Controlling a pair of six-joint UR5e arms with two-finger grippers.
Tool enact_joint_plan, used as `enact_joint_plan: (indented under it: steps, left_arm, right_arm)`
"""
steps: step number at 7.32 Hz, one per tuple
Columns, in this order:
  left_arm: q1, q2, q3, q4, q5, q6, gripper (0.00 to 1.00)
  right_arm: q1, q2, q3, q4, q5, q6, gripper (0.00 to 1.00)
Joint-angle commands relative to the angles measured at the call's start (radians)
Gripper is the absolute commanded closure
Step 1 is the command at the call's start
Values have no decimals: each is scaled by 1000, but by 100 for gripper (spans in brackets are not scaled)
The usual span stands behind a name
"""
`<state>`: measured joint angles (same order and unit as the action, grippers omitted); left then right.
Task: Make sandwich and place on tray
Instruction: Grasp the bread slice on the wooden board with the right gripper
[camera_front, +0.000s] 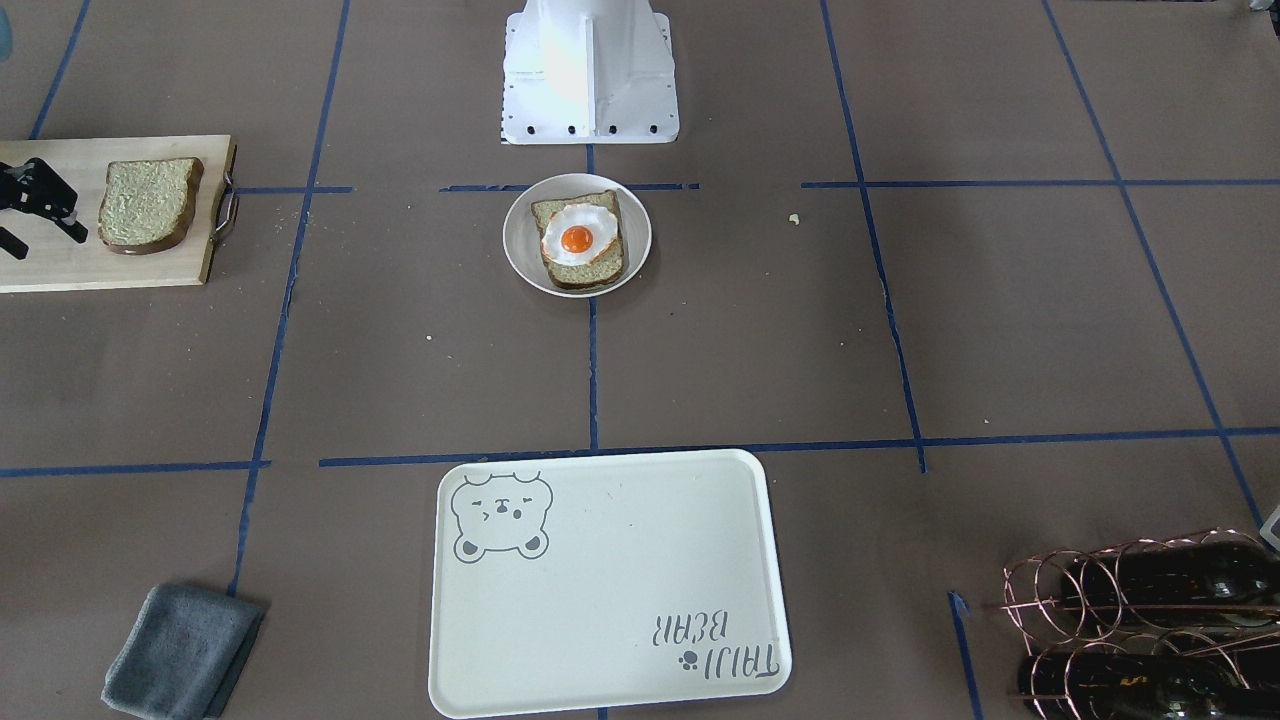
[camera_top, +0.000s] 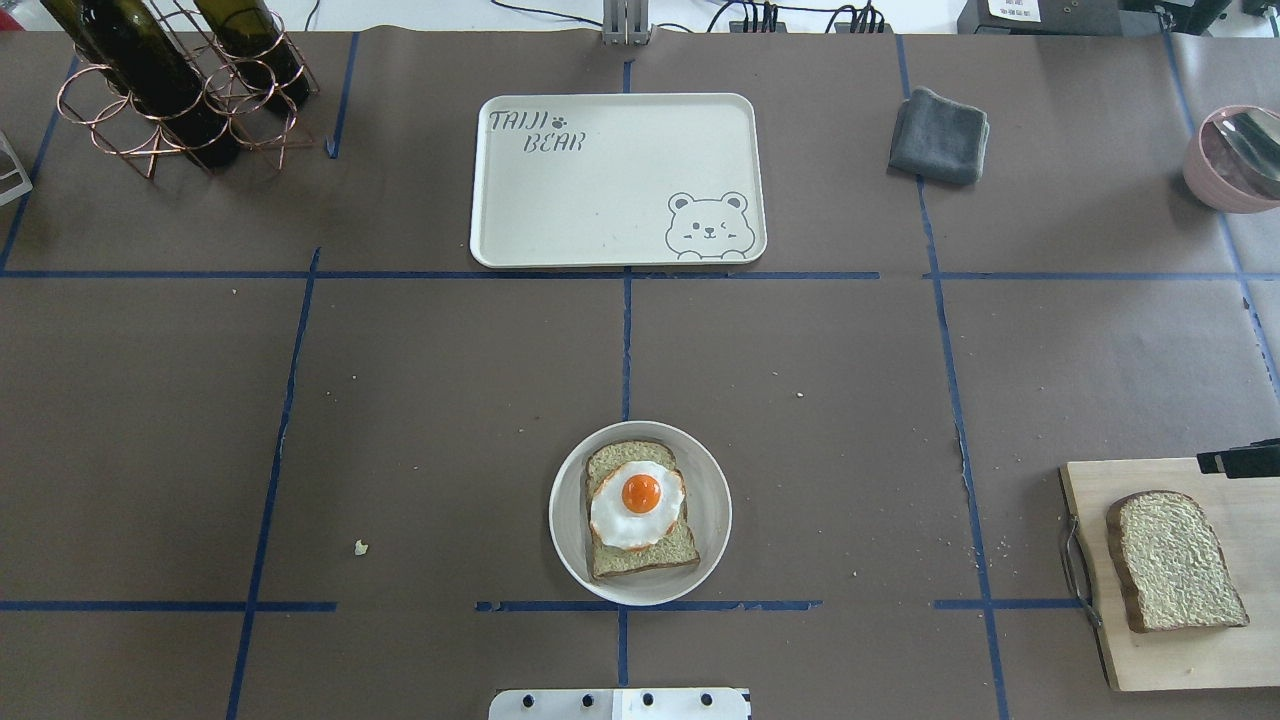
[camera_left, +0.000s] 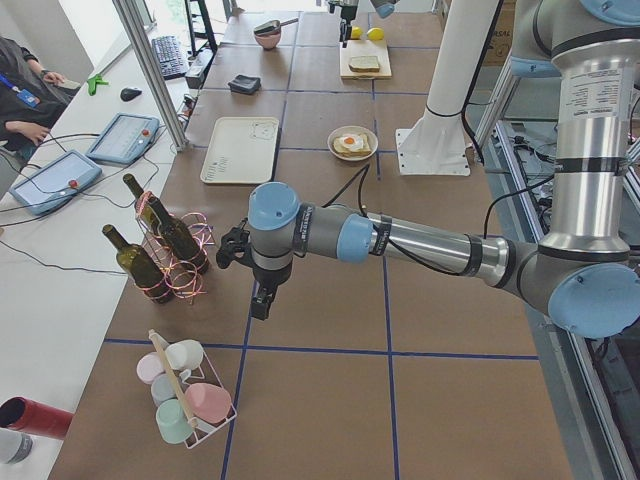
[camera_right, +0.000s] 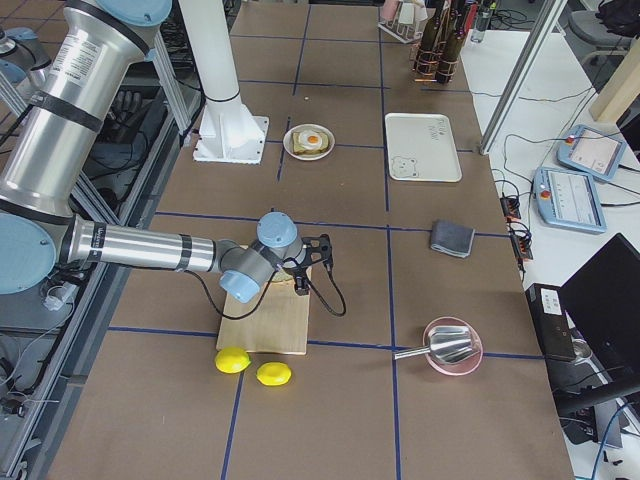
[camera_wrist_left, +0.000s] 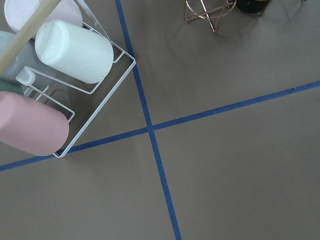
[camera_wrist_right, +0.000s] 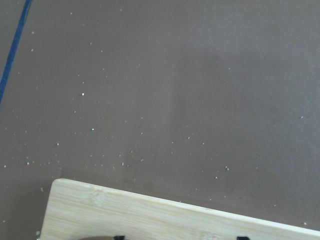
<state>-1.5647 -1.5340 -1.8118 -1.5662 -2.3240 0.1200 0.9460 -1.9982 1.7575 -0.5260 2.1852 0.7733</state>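
Note:
One bread slice (camera_front: 590, 270) lies on a round white plate (camera_front: 520, 250) near the robot base, with the fried egg (camera_front: 578, 235) on top; they also show in the overhead view (camera_top: 637, 503). The second bread slice (camera_front: 148, 205) (camera_top: 1175, 560) lies on a wooden cutting board (camera_front: 60, 265). My right gripper (camera_front: 45, 243) hovers over that board beside the slice, jaws apart and empty. The cream bear tray (camera_front: 610, 580) (camera_top: 600, 190) is bare. My left gripper (camera_left: 236, 248) hangs far off near the bottle rack; I cannot tell if it is open.
A copper bottle rack (camera_top: 170, 80) stands at the far left and a grey cloth (camera_top: 938, 135) and a pink bowl (camera_top: 1235, 155) at the far right. A wire cup rack (camera_wrist_left: 50, 75) sits below my left wrist. Two lemons (camera_right: 255, 367) lie beyond the board.

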Motion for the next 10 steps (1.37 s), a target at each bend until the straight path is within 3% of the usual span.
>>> enact_joint_plan:
  steps: [1, 9, 10]
  left_arm:
    - [0, 0, 0, 0, 0, 0, 0]
    - [0, 2, 0, 3, 0, 0, 0]
    - [0, 2, 0, 3, 0, 0, 0]
  right_arm:
    - [-77, -2, -9, 34, -4, 17, 34]
    - [-147, -37, -16, 34, -24, 15, 46]
    - [-148, -36, -16, 34, -24, 17, 77]
